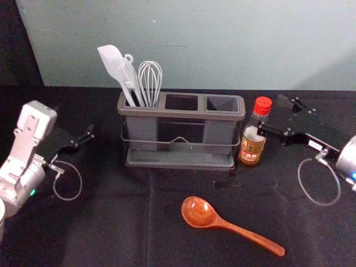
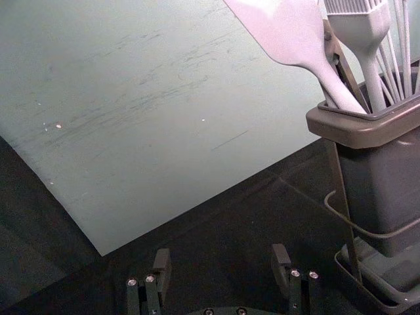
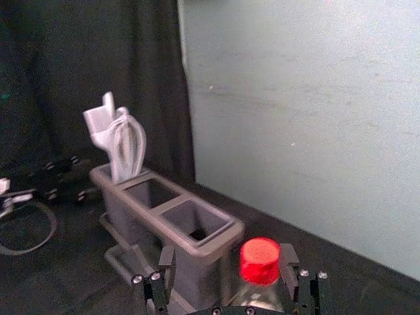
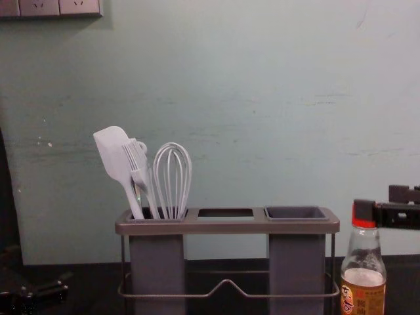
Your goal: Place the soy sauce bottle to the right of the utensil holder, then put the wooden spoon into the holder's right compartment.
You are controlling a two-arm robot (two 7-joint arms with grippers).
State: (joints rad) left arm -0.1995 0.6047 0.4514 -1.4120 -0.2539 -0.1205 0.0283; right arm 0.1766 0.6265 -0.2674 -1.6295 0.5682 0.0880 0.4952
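Observation:
The soy sauce bottle [image 1: 253, 143] stands upright just right of the utensil holder [image 1: 179, 158]. Around its red cap is my right gripper [image 1: 275, 115], reaching in from the right; the right wrist view shows the cap [image 3: 259, 261] between the parted fingers of my right gripper [image 3: 228, 262], nearer one finger. In the chest view one finger [image 4: 366, 212] overlaps the cap. The wooden spoon [image 1: 199, 212] lies in front of the holder, bowl to the left, handle toward the front right. Left of the holder is my idle left gripper [image 1: 83, 138]; the left wrist view shows the left gripper [image 2: 222, 266] open.
White utensils, a spatula [image 1: 114, 64] and a whisk [image 1: 150, 80] among them, stand in the holder's left compartment and rise above its rim. A pale wall [image 1: 222, 44] runs behind the black-covered table [image 1: 111, 222].

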